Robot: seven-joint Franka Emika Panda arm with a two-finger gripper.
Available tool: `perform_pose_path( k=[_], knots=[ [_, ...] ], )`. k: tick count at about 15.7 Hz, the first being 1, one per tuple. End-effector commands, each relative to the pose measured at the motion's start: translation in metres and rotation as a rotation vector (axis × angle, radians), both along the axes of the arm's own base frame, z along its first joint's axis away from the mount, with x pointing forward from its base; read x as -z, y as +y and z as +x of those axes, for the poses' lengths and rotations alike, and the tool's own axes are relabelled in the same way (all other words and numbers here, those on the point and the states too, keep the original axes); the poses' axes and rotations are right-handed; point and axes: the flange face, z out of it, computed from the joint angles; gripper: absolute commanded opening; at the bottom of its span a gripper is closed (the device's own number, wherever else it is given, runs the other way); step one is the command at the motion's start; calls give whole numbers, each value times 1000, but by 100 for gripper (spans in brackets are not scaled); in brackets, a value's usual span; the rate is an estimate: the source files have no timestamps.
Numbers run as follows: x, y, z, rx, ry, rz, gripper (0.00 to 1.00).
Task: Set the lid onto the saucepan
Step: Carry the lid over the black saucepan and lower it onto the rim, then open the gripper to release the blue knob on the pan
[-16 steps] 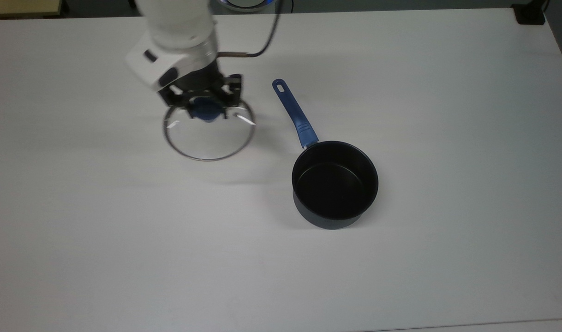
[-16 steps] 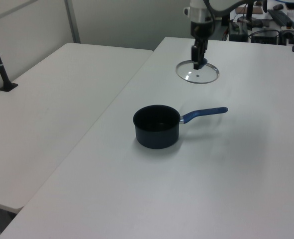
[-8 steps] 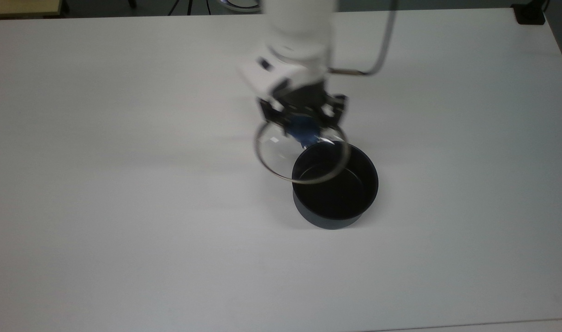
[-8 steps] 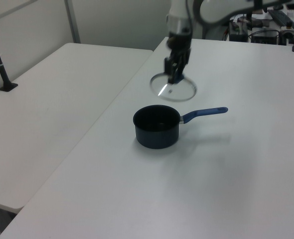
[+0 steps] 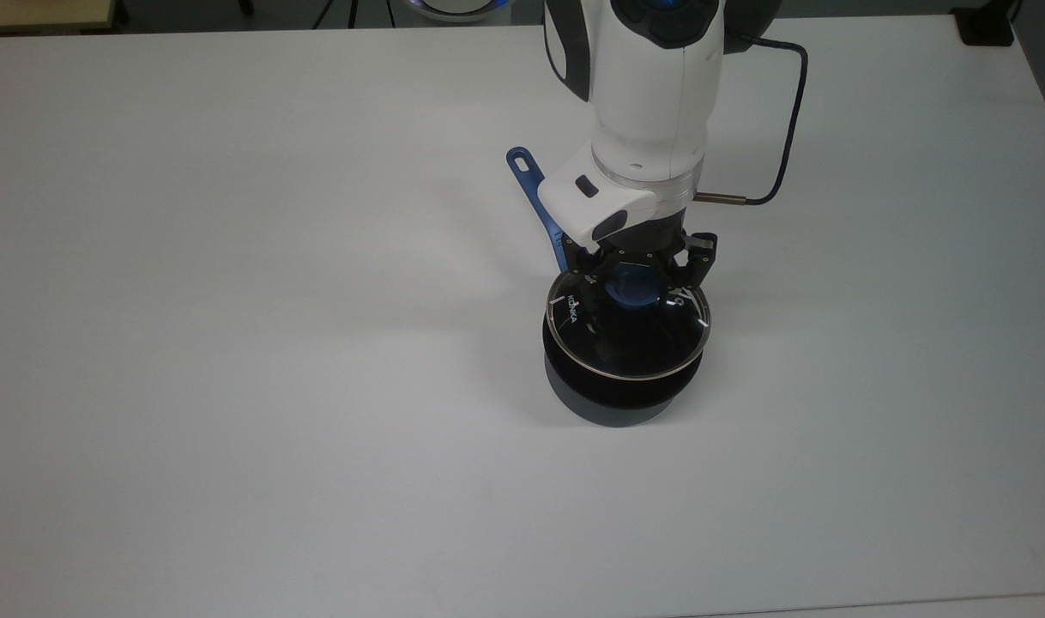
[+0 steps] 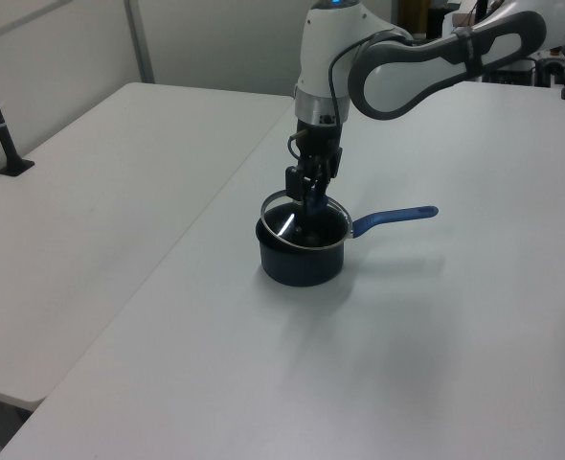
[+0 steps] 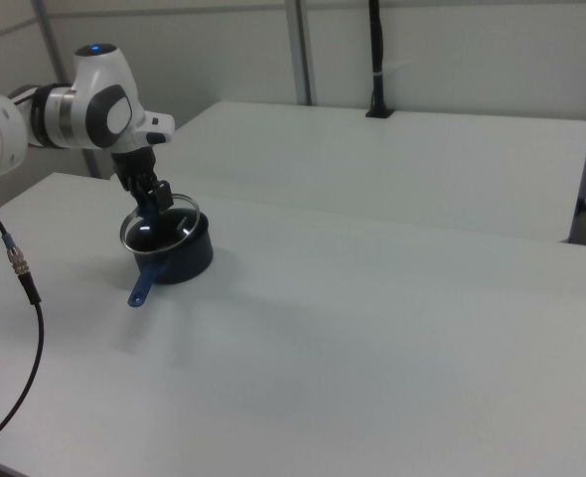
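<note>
The saucepan (image 5: 619, 395) (image 6: 300, 264) (image 7: 186, 260) stands on the white table, its blue handle (image 5: 529, 176) (image 6: 395, 218) (image 7: 141, 285) pointing to the top view's upper left. The glass lid (image 5: 591, 343) (image 6: 284, 213) (image 7: 179, 225) with its metal rim and white lettering sits over the pan's mouth, about level with the rim. My gripper (image 5: 636, 287) (image 6: 309, 188) (image 7: 152, 199) is shut on the lid's blue knob (image 5: 630, 290), straight above the pan. Whether the lid rests on the rim or hovers just over it, I cannot tell.
A black cable (image 5: 784, 112) loops off the arm toward the top view's right. A second white table (image 6: 91, 192) adjoins in the left view's left, with a black post (image 6: 0, 125) on it. A black block (image 5: 986, 26) sits at the top view's far right corner.
The gripper carried the lid from the top view's left across to the saucepan and lowered it over the pan's mouth. The saucepan stayed put.
</note>
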Motion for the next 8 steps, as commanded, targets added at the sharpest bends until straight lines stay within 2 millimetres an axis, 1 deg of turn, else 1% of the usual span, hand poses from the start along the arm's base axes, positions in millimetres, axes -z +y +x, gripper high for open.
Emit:
perform_pose_path(
  k=[1, 4, 8],
  knots=[
    [-5, 3, 7, 23, -30, 22, 55],
    [-12, 3, 7, 22, -26, 24, 55],
    [-10, 4, 10, 33, -49, 32, 55]
  ],
)
